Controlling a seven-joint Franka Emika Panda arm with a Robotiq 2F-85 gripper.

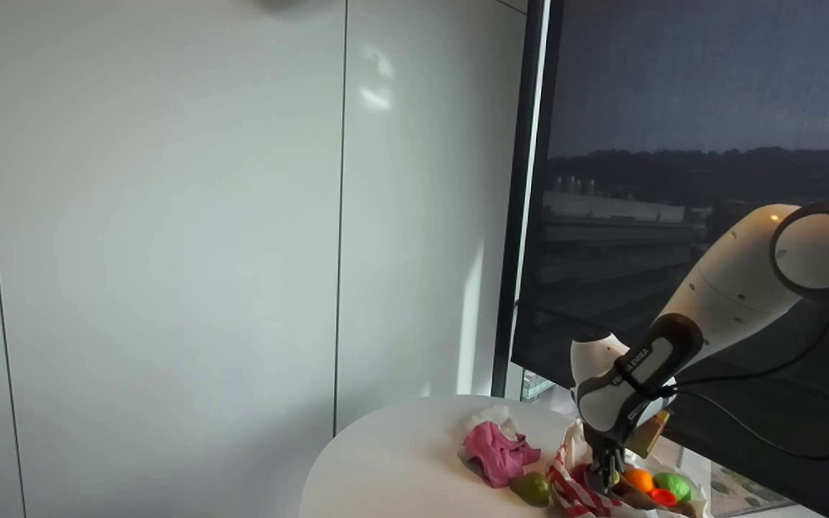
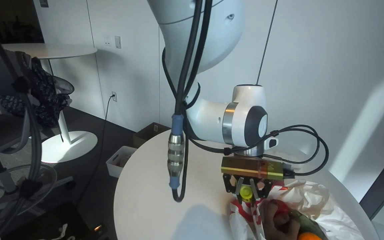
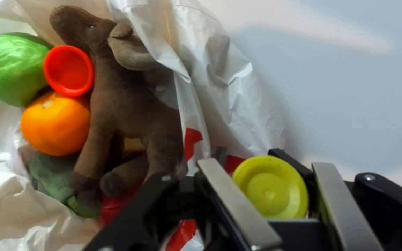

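Fingers (image 3: pixel 237 202) are pinching a yellow lid (image 3: pixel 270 188) at the red-striped edge of the white plastic bag (image 3: pixel 246 111), brown plush animal (image 3: pixel 127 104) lying near them inside it.

I see a round yellow plastic lid (image 3: pixel 270 188), a crinkled white plastic bag (image 1: pixel 574 496) striped red, a brown plush animal (image 3: pixel 127 104).

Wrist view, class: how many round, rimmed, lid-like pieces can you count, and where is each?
2. The yellow one is in the gripper; the red one lies in the white bag, beside the brown stuffed animal. More may be hidden inside.
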